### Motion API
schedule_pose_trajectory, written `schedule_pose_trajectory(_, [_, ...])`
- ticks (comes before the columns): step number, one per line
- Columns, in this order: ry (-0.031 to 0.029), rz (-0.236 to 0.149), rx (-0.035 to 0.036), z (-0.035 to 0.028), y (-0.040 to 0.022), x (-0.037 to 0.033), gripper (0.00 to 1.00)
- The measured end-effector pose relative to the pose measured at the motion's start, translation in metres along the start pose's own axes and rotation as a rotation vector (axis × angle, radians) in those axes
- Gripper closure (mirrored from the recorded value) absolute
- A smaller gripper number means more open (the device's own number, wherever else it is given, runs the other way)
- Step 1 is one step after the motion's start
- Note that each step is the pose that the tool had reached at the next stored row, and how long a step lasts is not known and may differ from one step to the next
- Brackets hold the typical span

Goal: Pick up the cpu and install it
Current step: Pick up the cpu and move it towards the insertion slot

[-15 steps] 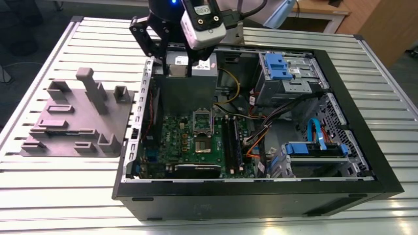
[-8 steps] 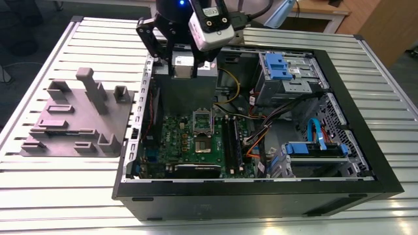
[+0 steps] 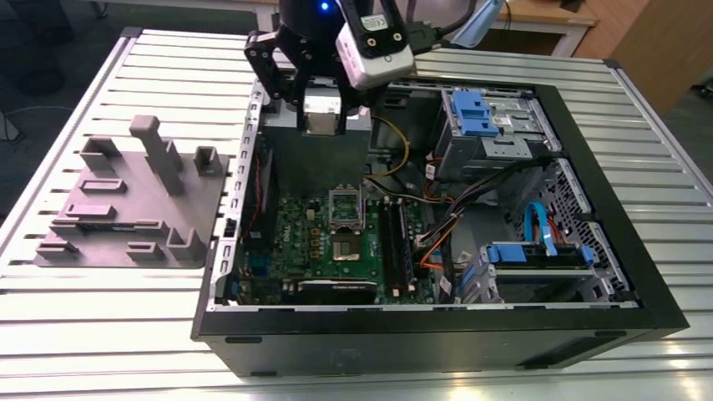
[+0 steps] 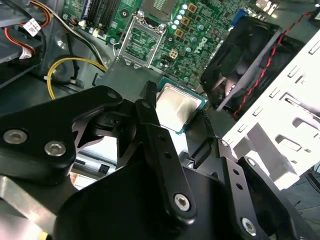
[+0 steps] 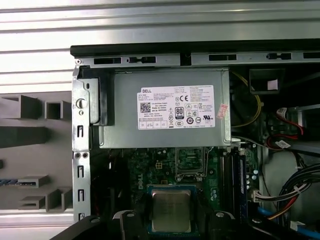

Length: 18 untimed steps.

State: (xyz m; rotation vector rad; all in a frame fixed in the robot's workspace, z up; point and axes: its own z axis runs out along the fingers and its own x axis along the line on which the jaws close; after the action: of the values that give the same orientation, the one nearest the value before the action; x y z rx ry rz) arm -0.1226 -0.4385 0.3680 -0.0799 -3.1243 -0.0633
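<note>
Holding the cpu (image 4: 177,107) by two opposite edges, the tool (image 5: 171,212) is drawn in narrow on the chip. Silvery metal top faces up toward both wrist views, thin dark rim showing around it. Chip is airborne, touching nothing but the tool.

Exterior view: tool hangs above the power supply (image 3: 317,154) at the far end of the computer case (image 3: 624,276), well apart from the socket (image 3: 343,248) on the green motherboard (image 3: 295,242). Socket seat looks bare, its metal frame (image 3: 346,205) tipped up. A yellow cable (image 4: 75,65) loops near the power supply. Grey plate (image 3: 123,200) with upright blocks sits on the bench (image 3: 112,317) outside the case, on the exterior view's left.

Judgement: pick-up done, carry toward the socket in hand, install not yet done. That step calls for a flat chip, edges squared to the seat, no sideways drag
</note>
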Motion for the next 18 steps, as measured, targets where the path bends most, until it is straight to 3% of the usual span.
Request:
schedule_pose_trajectory(8, [-0.0002, 0.005, -0.0001, 0.0000, 0.0004, -0.0089, 0.53])
schedule_pose_trajectory(18, [-0.0002, 0.006, -0.0001, -0.0001, -0.0013, -0.0104, 0.53])
